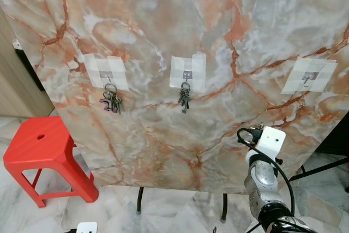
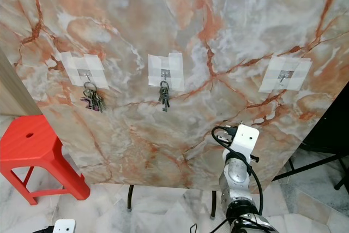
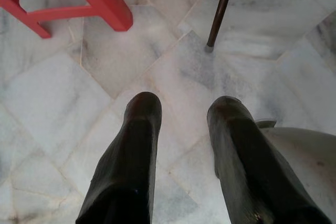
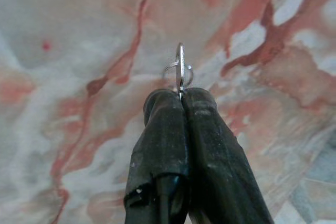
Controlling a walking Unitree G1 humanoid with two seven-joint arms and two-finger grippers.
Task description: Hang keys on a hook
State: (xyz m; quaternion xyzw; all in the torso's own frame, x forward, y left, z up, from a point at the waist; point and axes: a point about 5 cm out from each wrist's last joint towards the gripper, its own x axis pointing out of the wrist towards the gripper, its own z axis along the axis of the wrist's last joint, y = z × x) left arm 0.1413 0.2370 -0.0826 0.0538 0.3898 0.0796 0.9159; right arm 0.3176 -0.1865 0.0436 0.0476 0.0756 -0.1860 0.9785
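Clamped between the right gripper's [image 4: 181,95] fingers, a key ring [image 4: 179,70] faces the marble board [image 1: 163,36] (empty hook [image 1: 308,76] upper right); left gripper [image 3: 181,111] hangs parted over floor.

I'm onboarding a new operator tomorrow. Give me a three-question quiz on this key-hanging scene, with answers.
1. How many of the three taped hooks on the marble board already carry keys?
2. True or false: the right end effector is shut on a key ring.
3. Which hook is free: A) left, B) middle, C) right?

Key:
1. Two: the left key bunch and the middle key bunch.
2. True.
3. C, the right hook. The left end effector hangs open over the floor.
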